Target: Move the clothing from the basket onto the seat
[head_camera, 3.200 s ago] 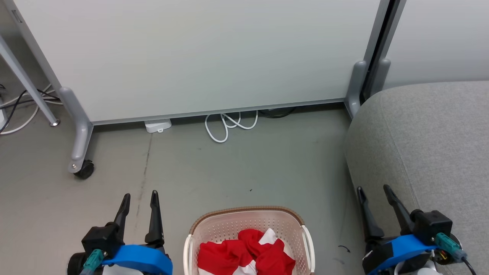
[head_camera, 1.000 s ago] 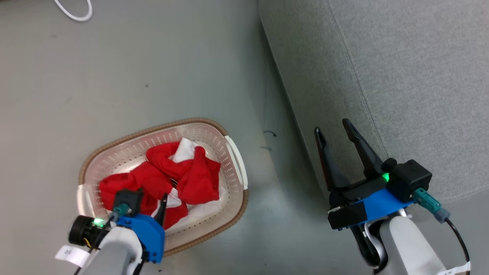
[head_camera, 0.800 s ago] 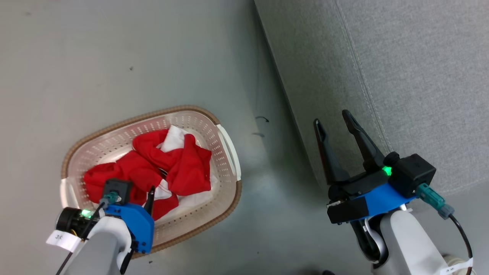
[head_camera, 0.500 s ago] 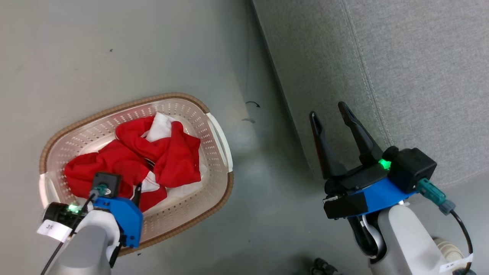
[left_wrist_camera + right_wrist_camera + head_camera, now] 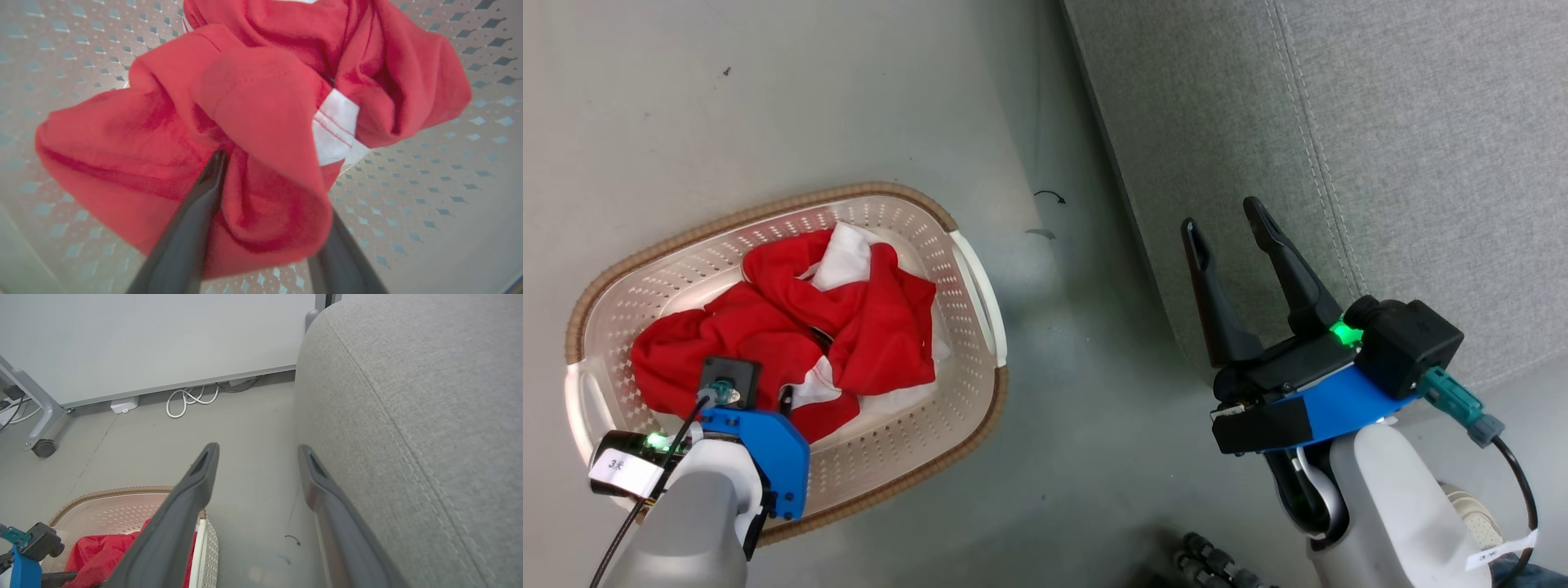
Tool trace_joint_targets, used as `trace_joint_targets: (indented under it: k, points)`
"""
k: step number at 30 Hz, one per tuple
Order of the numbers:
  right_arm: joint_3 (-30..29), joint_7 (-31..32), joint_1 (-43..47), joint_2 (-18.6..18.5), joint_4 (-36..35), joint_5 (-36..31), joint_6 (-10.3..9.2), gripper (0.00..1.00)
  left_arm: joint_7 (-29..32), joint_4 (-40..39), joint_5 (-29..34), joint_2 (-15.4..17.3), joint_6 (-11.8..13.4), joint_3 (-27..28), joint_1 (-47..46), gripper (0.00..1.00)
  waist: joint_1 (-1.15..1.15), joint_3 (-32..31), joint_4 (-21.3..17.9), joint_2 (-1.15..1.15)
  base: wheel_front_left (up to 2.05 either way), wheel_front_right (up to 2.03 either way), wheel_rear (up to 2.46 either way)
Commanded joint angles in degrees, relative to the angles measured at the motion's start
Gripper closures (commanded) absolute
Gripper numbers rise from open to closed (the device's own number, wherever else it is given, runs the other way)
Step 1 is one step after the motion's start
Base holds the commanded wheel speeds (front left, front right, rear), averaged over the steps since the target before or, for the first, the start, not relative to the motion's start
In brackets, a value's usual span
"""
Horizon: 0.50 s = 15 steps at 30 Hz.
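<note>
Down in basket [image 5: 977,282], left gripper [image 5: 269,192] straddles clothing [image 5: 866,327], perhaps pinching, right gripper [image 5: 1221,216] spread

Pale forearms [image 5: 1392,514], blue wrist brackets [image 5: 1339,400], black 2-finger hands [image 5: 1222,214].

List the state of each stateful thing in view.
clothing: crumpled heap inside the basket
basket: upright on the floor, holding the clothing
seat: no clothing on its visible part
left gripper: open, straddling a red fold
right gripper: open, holding nothing
</note>
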Motion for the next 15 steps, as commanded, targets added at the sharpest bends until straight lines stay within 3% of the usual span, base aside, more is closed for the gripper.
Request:
trace_joint_targets:
  k: [1,15]
  points:
    - [0.0,-0.2,-1.0,-0.2,0.1,0.3,0.03,0.0,0.4,0.3,-0.7,0.2,-0.3,0.1,-0.9,1.0,-0.01,-0.1,0.0,0.0,0.0,0.0,0.0]
    - [-0.4,-0.2,-1.4,-0.2,0.5,0.2,0.03,0.0,-0.6,0.7,-3.0,-0.3,-1.0,-1.1,-1.0,1.0,-0.01,-1.1,0.9,0.0,0.0,0.0,0.0]
